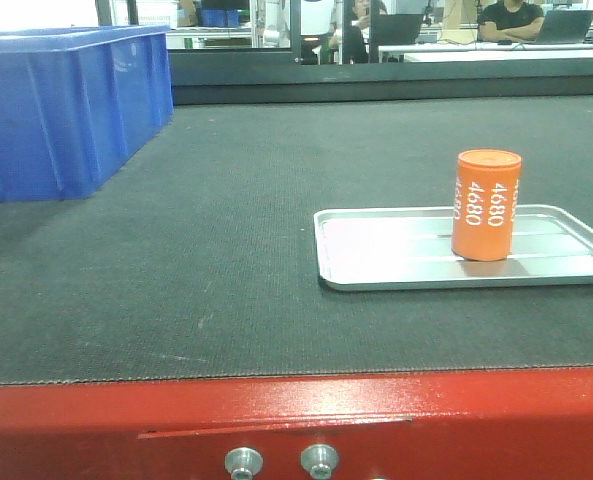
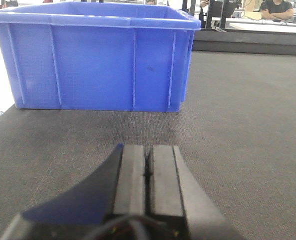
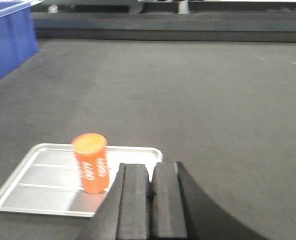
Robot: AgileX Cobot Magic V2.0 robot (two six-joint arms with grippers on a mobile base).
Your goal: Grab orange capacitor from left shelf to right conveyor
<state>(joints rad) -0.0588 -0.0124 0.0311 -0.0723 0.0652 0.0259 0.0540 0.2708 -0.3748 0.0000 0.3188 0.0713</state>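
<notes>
On the right conveyor, the orange capacitor marked 4680 stands upright in a silver tray. Both the left gripper and right gripper are closed and empty, so delivery looks done.

Bright, even light; tray glares (right wrist view soft).

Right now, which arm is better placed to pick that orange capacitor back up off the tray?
Right. The right gripper sits just beside the orange capacitor on the silver tray; the left gripper faces the blue bin instead.
</notes>
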